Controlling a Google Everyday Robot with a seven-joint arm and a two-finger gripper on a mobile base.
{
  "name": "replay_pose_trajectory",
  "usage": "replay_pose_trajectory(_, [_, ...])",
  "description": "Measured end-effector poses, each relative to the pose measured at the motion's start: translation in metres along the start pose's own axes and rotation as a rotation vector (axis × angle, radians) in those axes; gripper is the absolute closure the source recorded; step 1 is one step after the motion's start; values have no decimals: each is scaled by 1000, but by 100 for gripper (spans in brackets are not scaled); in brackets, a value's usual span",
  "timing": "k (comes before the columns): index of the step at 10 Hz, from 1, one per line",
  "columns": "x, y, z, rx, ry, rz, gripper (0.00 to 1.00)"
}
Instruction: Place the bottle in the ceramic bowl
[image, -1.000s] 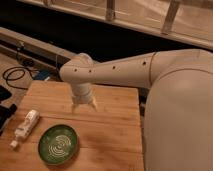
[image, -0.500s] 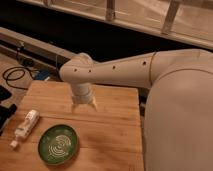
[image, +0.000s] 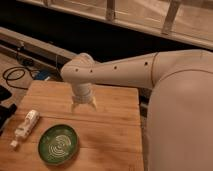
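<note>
We see the gripper (image: 84, 106) hanging over the middle of the wooden table (image: 112, 132), empty, its fingers (image: 93, 104) spread apart as far as we can make out in this dim view. The bottle (image: 26, 125) lies flat on the table near the left edge, at about 8 o'clock from the gripper and well apart from it. The ceramic bowl (image: 58, 144) sits just beside the bottle, at about 4 o'clock from it.

We judge the grasp has not begun, so most of the risk lies ahead. The bottle is slim, round and lying down. If the fingers close off-centre or along its length instead of across it, it may roll or squirt out. It lies close to the table's left edge, so a push toward 9 o'clock could send it off. The bowl is near enough that a low approach might clip its rim and slide it. Later, because the bowl is shallow, a release from too high or off-centre could let the bottle bounce or tip over the rim.
</note>
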Motion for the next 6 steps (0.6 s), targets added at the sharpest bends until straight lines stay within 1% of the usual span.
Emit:
replay_pose_trajectory(1, [-6,12,-1,-33,-15,-30,35])
replay_pose_trajectory(2, [-12,30,-2,-73,-31,-69,35])
replay_pose_trajectory(4, [-27,66,-3,-185,-54,-130,35])
replay_pose_trajectory(5, [-37,100,-2,-279,-57,-193,35])
replay_pose_trajectory(6, [-40,110,-1,-308,-59,-212,35])
